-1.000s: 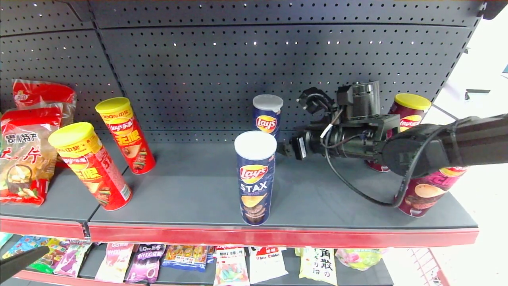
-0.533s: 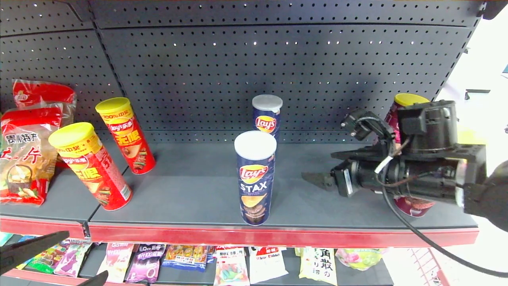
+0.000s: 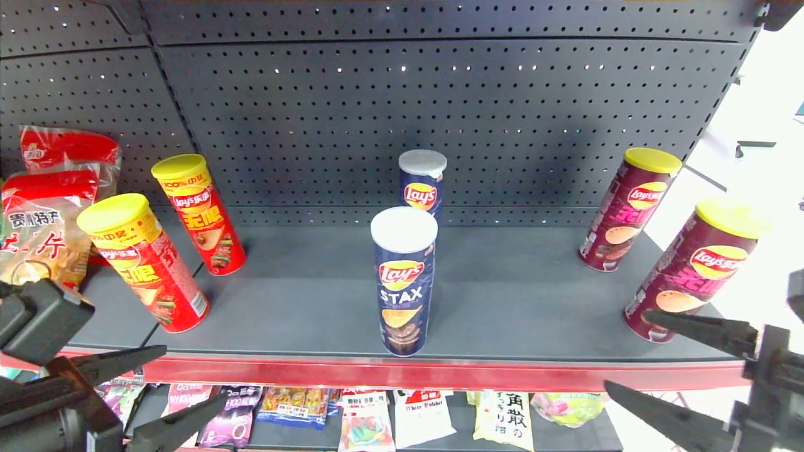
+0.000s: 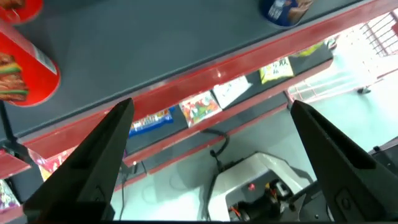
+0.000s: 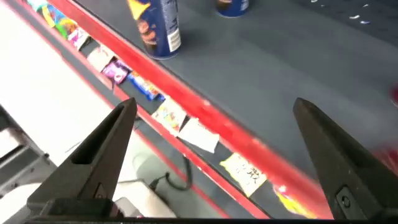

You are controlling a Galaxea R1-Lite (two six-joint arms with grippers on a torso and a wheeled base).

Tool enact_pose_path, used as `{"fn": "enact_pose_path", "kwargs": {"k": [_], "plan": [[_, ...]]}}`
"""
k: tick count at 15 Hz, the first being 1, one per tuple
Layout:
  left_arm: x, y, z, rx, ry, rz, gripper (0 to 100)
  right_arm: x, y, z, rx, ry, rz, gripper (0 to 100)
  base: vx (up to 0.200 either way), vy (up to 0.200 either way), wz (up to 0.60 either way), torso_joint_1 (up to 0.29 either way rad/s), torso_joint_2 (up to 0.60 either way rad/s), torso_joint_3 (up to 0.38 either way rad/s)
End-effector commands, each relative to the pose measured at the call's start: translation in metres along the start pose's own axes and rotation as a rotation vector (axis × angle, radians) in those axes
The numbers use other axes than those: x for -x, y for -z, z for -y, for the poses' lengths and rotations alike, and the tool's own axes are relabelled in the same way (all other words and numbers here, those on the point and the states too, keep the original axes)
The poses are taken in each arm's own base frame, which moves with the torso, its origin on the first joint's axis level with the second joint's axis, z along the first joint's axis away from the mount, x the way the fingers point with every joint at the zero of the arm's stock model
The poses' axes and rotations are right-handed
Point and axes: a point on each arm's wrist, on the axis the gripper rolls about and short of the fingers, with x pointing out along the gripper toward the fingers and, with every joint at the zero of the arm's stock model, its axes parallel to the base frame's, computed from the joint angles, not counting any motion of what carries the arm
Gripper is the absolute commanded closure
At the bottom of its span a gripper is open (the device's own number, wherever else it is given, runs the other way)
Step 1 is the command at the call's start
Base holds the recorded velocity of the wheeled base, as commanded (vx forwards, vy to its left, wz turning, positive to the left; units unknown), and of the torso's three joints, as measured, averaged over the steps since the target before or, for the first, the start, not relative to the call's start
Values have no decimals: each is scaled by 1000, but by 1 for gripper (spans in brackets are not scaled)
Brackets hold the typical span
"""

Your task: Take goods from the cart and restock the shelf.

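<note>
Two blue chip cans stand upright mid-shelf, one at the front (image 3: 403, 282) and one behind it (image 3: 422, 182). On the left of the grey shelf (image 3: 301, 301) are two red cans (image 3: 141, 270), and on the right two maroon cans (image 3: 630, 210). My left gripper (image 3: 196, 373) hangs open and empty below the shelf's red front lip at lower left. My right gripper (image 3: 625, 348) is open and empty in front of the lip, near the front maroon can (image 3: 691, 270). The left wrist view has the left gripper (image 4: 211, 104) over the lip (image 4: 186, 81). The right wrist view has the right gripper (image 5: 216, 102) below the front blue can (image 5: 158, 25).
Snack bags (image 3: 38, 238) crowd the shelf's far left. Small packets (image 3: 364, 417) line the lower shelf. A pegboard wall (image 3: 440, 113) backs the shelf. Bare board (image 3: 515, 295) lies between the blue and maroon cans.
My right arm has drawn back from beside the rear blue can, off the shelf, down to the lower right. My left gripper has moved further into view at lower left.
</note>
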Motion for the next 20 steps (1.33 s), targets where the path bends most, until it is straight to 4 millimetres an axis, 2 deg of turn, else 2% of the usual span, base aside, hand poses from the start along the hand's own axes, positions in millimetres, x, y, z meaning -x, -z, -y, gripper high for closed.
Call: {"fn": "enact_pose_path", "kwargs": {"k": [1, 2, 4, 6, 7, 9, 13, 20], "plan": [[-18, 1, -3, 17, 3, -84, 0, 71, 53, -6, -6, 113, 155, 0, 0, 0, 0, 0, 0, 0], [-26, -3, -4, 25, 6, -107, 0, 92, 72, -9, -40, 229, 126, 0, 0, 0, 0, 0, 0, 0], [-41, -8, -5, 32, 21, -148, 0, 119, 92, -18, -110, 365, 48, 0, 0, 0, 0, 0, 0, 0], [-64, -13, -2, 30, 51, -147, 0, 133, 108, -32, -163, 501, 7, 0, 0, 0, 0, 0, 0, 0], [-81, -17, 2, 41, 72, -137, 0, 132, 110, -33, -201, 563, 11, 0, 0, 0, 0, 0, 0, 0], [-101, -21, 8, 53, 96, -157, 0, 132, 110, -32, -234, 607, 13, 0, 0, 0, 0, 0, 0, 0], [-142, -39, 6, 52, 63, -182, 0, 129, 114, -32, -237, 603, 0, 0, 0, 0, 0, 0, 0, 0], [-186, -45, 10, 42, 39, -221, 0, 127, 115, -31, -235, 606, 13, 0, 0, 0, 0, 0, 0, 0]]}}
